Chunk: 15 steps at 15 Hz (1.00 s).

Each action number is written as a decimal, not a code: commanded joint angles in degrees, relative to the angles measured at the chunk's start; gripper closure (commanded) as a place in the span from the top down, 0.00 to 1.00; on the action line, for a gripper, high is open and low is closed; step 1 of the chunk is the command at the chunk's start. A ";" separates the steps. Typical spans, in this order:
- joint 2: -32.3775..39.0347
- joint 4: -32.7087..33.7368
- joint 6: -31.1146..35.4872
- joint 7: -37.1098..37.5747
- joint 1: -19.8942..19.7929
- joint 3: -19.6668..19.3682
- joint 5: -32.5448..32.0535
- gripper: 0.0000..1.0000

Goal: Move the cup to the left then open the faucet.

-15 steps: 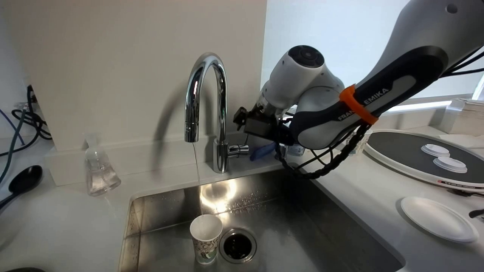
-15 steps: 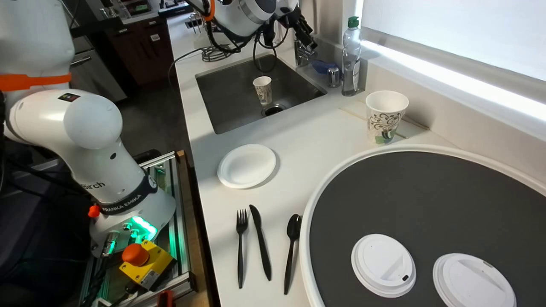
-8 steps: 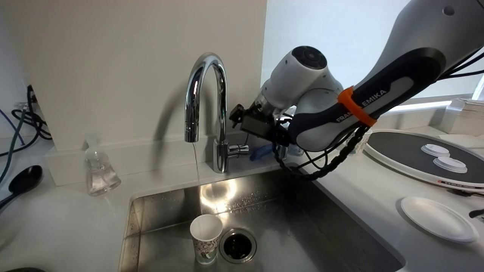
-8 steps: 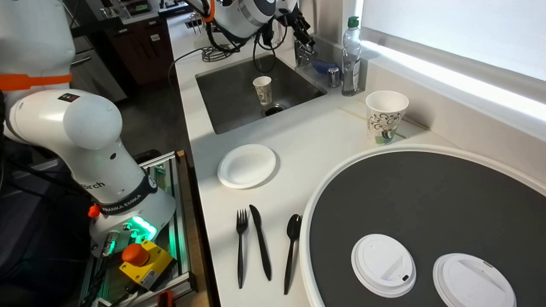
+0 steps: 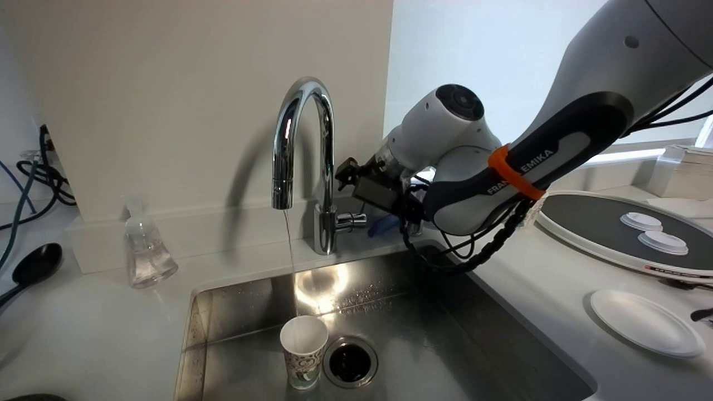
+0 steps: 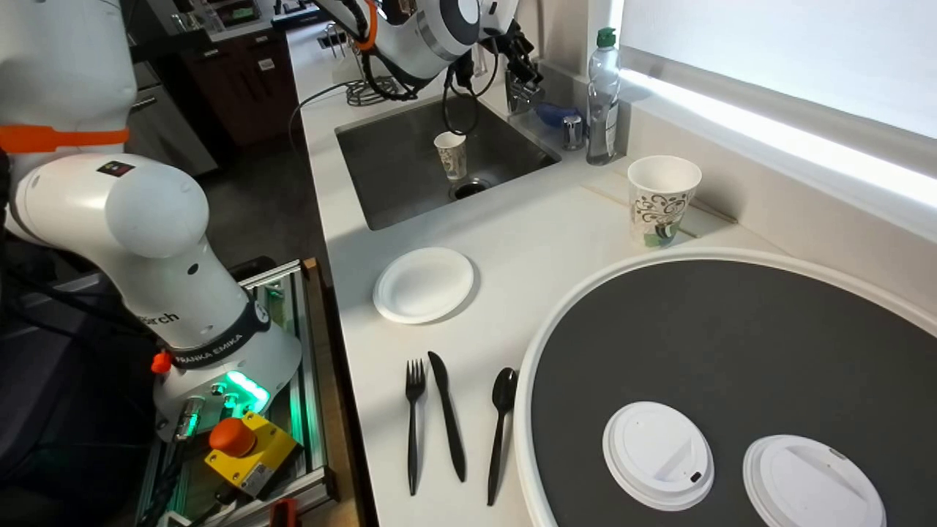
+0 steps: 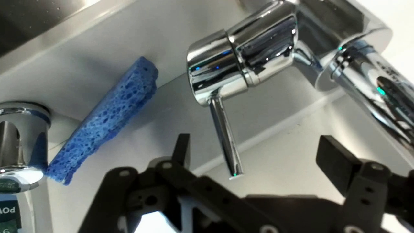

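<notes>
- The patterned paper cup (image 5: 303, 352) stands in the sink (image 5: 434, 334), just left of the drain (image 5: 350, 362), probably so the spout (image 5: 283, 161) can fill it; a thin water stream (image 5: 289, 245) seems to reach it.
- The gripper (image 7: 258, 155) is spread wide, holding nothing; the lever (image 7: 226, 137) shows between its jaws, presumably to be pushed.
- Cup's long axis vertical, mouth up; the chrome gooseneck faucet (image 5: 327, 161) arches near-left and opens downward; its lever rises from the side handle (image 5: 350, 222).
</notes>
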 commanded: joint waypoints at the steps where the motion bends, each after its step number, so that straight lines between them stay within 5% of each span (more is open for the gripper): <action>1: 1.76 0.92 3.51 1.34 -0.11 -0.51 0.99 1.00; 15: 1.90 1.24 7.72 1.61 -1.42 1.73 5.24 1.00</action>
